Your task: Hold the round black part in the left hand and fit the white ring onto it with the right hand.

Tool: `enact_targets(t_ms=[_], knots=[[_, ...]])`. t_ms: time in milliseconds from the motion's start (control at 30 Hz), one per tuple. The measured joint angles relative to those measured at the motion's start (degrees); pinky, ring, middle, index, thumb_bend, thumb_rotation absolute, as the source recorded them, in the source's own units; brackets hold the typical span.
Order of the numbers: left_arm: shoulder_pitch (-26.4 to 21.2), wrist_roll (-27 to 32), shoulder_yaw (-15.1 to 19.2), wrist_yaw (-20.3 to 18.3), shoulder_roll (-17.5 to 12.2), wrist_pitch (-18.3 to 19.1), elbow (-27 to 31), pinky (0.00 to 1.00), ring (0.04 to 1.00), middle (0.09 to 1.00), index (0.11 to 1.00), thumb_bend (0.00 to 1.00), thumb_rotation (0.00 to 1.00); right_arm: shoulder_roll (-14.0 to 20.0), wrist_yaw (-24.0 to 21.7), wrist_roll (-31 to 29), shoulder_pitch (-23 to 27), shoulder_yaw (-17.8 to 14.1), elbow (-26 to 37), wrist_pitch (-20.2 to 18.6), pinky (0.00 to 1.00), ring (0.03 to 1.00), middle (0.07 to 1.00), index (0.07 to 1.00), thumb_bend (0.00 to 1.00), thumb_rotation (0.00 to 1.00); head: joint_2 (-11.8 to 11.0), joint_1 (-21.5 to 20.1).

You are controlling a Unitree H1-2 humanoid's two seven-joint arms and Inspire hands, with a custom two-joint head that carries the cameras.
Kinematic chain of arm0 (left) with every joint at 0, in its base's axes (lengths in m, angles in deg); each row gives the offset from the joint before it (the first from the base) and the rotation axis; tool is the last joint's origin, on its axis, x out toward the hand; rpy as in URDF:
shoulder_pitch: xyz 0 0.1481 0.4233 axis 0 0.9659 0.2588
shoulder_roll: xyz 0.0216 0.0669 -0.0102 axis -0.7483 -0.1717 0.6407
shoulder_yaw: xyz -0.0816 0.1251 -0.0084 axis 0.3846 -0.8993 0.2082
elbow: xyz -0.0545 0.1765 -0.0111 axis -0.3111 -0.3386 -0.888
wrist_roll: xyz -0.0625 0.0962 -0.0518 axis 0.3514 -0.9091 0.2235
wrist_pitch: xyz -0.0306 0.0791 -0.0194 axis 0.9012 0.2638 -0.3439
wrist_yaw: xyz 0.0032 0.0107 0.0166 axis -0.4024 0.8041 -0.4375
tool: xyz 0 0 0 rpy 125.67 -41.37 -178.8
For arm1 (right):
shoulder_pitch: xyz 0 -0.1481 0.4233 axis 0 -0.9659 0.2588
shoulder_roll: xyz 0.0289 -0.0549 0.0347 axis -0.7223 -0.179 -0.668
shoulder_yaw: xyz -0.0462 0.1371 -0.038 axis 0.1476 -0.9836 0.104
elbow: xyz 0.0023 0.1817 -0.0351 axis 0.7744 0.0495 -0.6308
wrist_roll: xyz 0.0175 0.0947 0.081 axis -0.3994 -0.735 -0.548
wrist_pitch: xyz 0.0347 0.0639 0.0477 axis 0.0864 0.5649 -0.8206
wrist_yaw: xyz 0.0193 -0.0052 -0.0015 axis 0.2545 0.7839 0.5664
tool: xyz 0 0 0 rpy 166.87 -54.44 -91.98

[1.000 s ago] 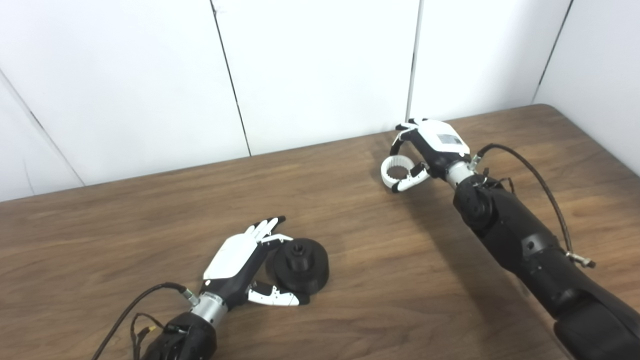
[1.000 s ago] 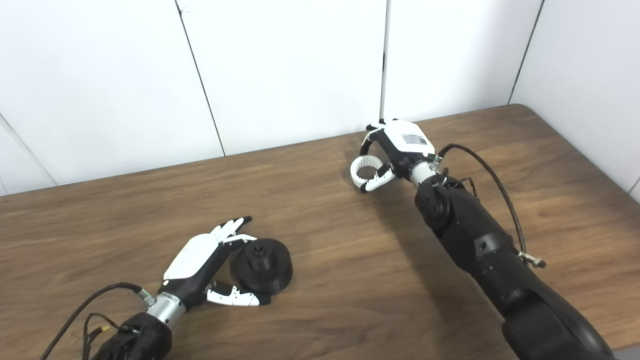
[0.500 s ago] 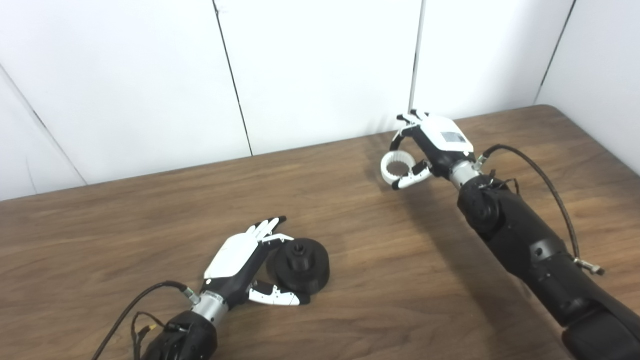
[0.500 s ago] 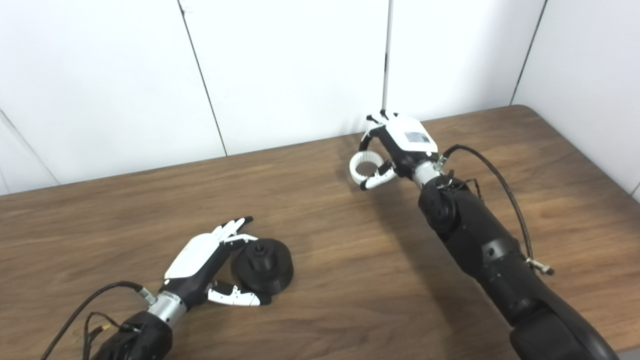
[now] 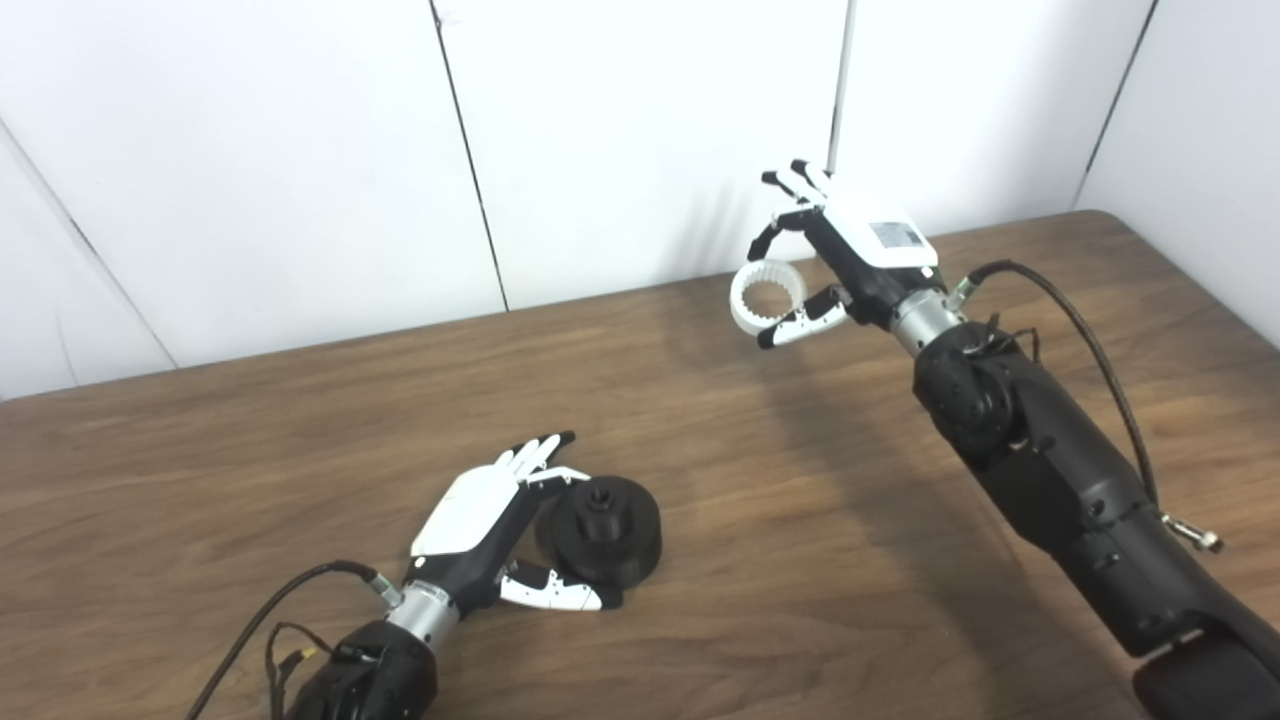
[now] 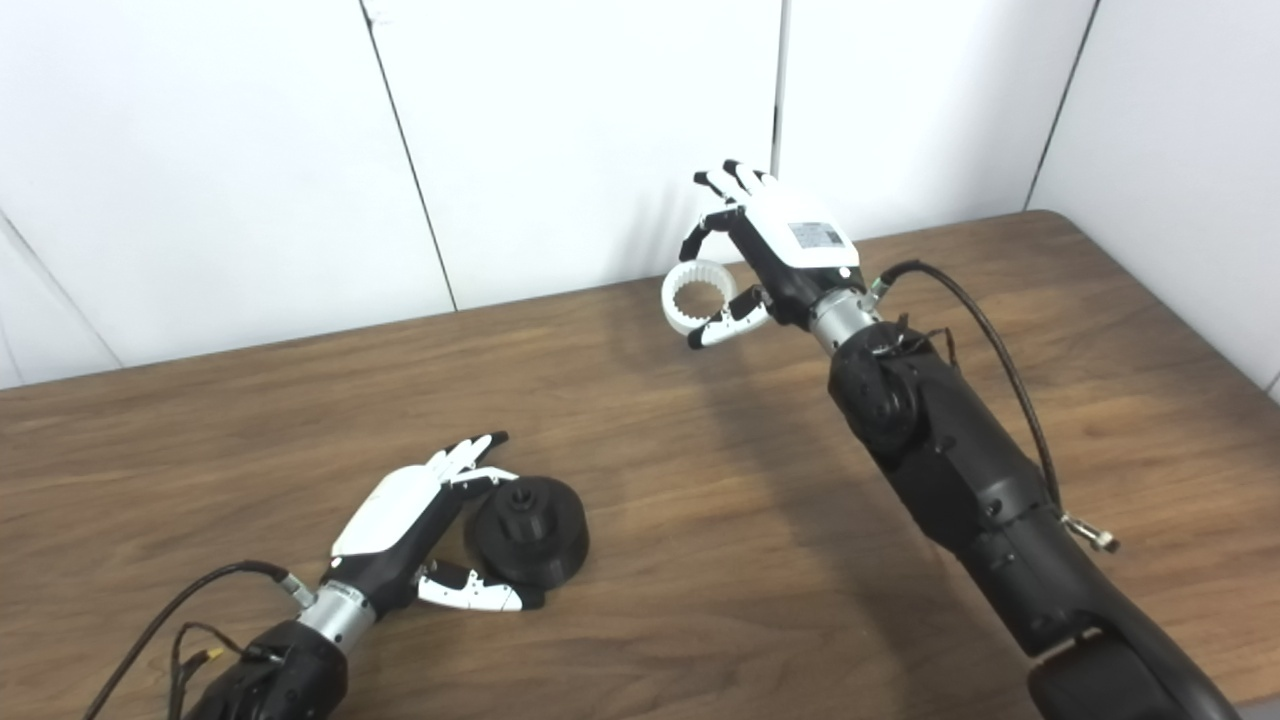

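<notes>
The round black part (image 5: 602, 529), a disc with a small hub on top, lies on the wooden table at the lower middle. My left hand (image 5: 478, 525) rests beside it on its left, open, with the thumb under the part's near edge and the fingers stretched along its far-left side. The white toothed ring (image 5: 767, 296) hangs above the table near the back wall. My right hand (image 5: 845, 260) is shut on the ring, pinching it between thumb and a finger while the other fingers point up.
The brown wooden table (image 5: 800, 520) ends at white wall panels (image 5: 640, 140) behind. Black cables run along both forearms, the right one (image 5: 1090, 350) looping outward. The table's right corner lies at the far right.
My right hand has lifted the white ring off the table and carried it up and a little to the left. The left hand and the black part have stayed put.
</notes>
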Motion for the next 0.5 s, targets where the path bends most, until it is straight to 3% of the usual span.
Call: enact_targets(t_ms=[500], knots=[[0.0, 0.0, 0.0, -0.7, 0.5, 2.0, 1.0, 1.0, 1.0, 1.0, 0.688, 0.99, 0.38, -0.7, -3.6, -0.1, -6.5, -0.7, 12.9, 0.3, 1.0, 0.992, 0.934, 0.491, 0.52, 0.16, 1.0, 3.7]])
